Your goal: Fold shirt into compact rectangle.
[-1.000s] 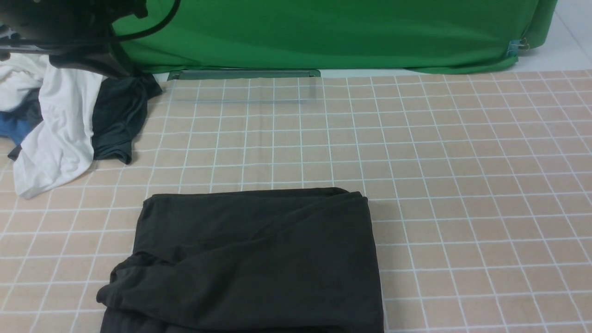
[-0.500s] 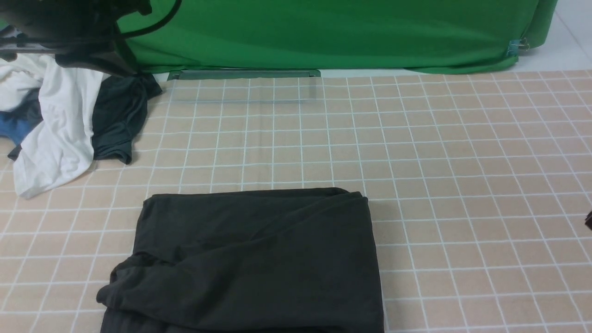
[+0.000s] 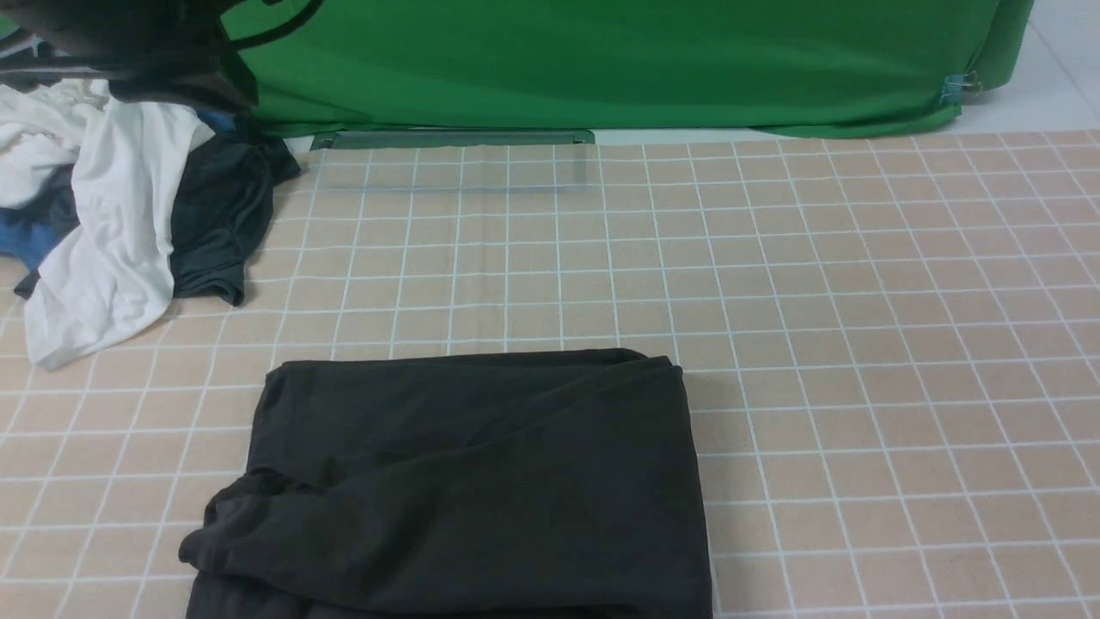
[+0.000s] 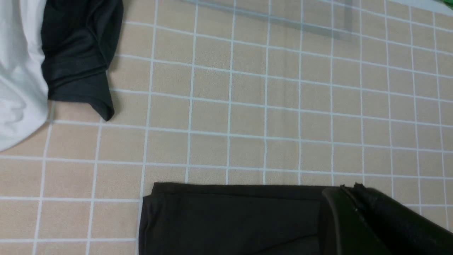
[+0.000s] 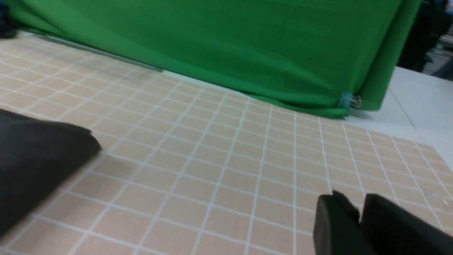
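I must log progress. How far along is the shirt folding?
Done: the black shirt lies folded as a rough rectangle on the checked cloth. In hand: nothing; left gripper shut and empty. Left: perhaps tidying the bulging near-left corner.

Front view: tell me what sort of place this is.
Probably a robot test or recording bench, not a home: a green backdrop cloth clipped behind a gridded table cover, a folded black shirt and a pile of spare clothes.
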{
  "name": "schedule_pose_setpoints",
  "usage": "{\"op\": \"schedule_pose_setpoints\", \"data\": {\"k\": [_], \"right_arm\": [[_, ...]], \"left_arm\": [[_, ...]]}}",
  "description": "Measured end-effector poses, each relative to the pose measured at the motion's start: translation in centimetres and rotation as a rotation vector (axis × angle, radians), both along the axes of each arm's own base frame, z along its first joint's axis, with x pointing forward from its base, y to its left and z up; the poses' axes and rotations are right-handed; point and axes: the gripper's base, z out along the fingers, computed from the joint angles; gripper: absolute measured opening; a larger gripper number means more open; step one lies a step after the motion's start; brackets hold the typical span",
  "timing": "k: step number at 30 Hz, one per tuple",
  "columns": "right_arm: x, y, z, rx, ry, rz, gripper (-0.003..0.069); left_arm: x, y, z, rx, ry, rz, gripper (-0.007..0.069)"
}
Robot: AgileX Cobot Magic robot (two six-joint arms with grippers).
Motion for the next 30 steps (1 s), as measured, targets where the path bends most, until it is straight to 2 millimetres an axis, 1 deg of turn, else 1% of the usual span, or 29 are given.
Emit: {"op": "schedule_pose_setpoints", "data": {"k": [2, 6, 9, 11, 13, 14, 17, 19, 21, 22, 24, 26, 27, 28, 29, 30], "right_arm": [[0.0, -0.2, -0.3, -0.010, 0.032, -0.030, 0.0144], [-0.1, -0.2, -0.4, -0.014, 0.038, -0.036, 0.0146], [-0.1, -0.2, -0.4, -0.014, 0.038, -0.036, 0.0146], [-0.1, -0.2, -0.4, -0.015, 0.039, -0.036, 0.0148], [-0.1, -0.2, -0.4, -0.015, 0.039, -0.036, 0.0153], [-0.1, -0.2, -0.4, -0.015, 0.040, -0.036, 0.0158], [-0.1, -0.2, -0.4, -0.015, 0.042, -0.036, 0.0165], [-0.1, -0.2, -0.4, -0.015, 0.042, -0.036, 0.0172], [-0.1, -0.2, -0.4, -0.015, 0.042, -0.036, 0.0180], [-0.1, -0.2, -0.4, -0.015, 0.042, -0.036, 0.0185], [-0.1, -0.2, -0.4, -0.015, 0.042, -0.036, 0.0192], [-0.1, -0.2, -0.4, -0.015, 0.042, -0.036, 0.0197], [-0.1, -0.2, -0.4, -0.015, 0.043, -0.036, 0.0197], [-0.1, -0.2, -0.4, -0.015, 0.042, -0.036, 0.0198], [-0.1, -0.2, -0.4, -0.015, 0.042, -0.036, 0.0198], [-0.1, -0.2, -0.4, -0.015, 0.043, -0.036, 0.0199]], "left_arm": [[-0.1, 0.0, 0.0, 0.003, 0.013, -0.005, 0.0016], [-0.7, 0.0, 0.5, 0.011, 0.057, -0.019, 0.0016], [-1.3, 0.0, 1.8, 0.014, 0.044, -0.029, 0.0016], [-2.2, 0.1, 3.0, 0.015, 0.002, -0.042, 0.0016], [-3.5, 0.1, 4.1, 0.016, -0.038, -0.065, 0.0016], [-4.7, 0.0, 4.8, -0.002, -0.065, -0.084, 0.0016], [-8.0, -0.2, 5.2, -0.038, -0.090, -0.136, 0.0016], [-11.4, -0.3, 4.0, -0.077, -0.080, -0.168, 0.0016], [-13.4, -0.2, 2.9, -0.100, -0.098, -0.160, 0.0016], [-15.5, 0.0, 1.5, -0.126, -0.132, -0.145, 0.0016], [-17.6, 0.1, -0.2, -0.165, -0.208, -0.127, 0.0016], [-20.0, 0.4, -2.9, -0.199, -0.345, -0.105, 0.0016], [-20.8, 0.5, -4.1, -0.211, -0.370, -0.095, 0.0016], [-21.7, 0.8, -5.2, -0.217, -0.442, -0.070, 0.0016], [-21.9, 0.9, -6.0, -0.217, -0.459, -0.054, 0.0016], [-22.6, 1.3, -7.2, -0.211, -0.519, -0.026, 0.0016]]}}
